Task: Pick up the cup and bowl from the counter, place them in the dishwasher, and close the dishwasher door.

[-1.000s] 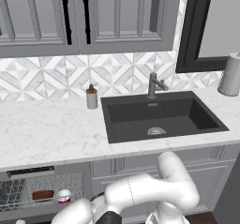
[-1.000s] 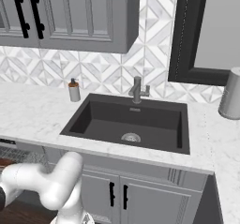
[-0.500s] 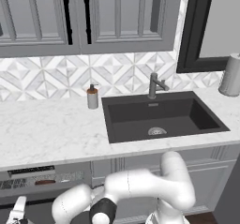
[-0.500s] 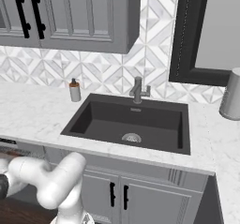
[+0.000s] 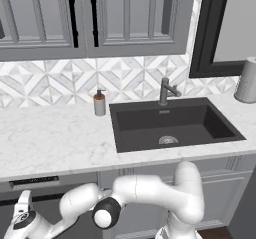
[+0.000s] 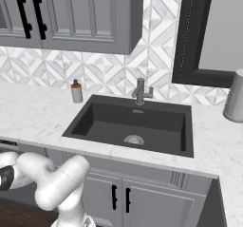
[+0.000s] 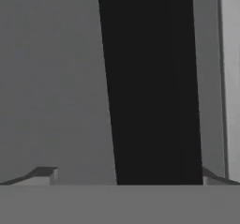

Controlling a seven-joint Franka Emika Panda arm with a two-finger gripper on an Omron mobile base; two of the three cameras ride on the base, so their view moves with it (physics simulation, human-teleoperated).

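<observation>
The cup and the bowl are hidden. Under the white marble counter (image 5: 50,138) at the lower left, the dishwasher door (image 5: 52,203) stands upright or nearly so, its black top strip (image 5: 34,182) just below the counter edge. My arm (image 5: 140,195) reaches low and left in front of that door. In the hand view my gripper (image 7: 126,175) is open with nothing between its fingertips (image 7: 45,173). It faces a flat grey surface with a broad black band, very close.
A brown-topped soap dispenser (image 5: 99,103) stands left of the black sink (image 5: 175,125) and its faucet (image 5: 166,90). A grey canister (image 5: 247,80) sits at the counter's far right. Grey cabinet doors (image 6: 118,197) run under the sink.
The dishwasher door has swung up from open to about upright, hiding the rack with the cup and bowl. My arm has swept left and higher along with it.
</observation>
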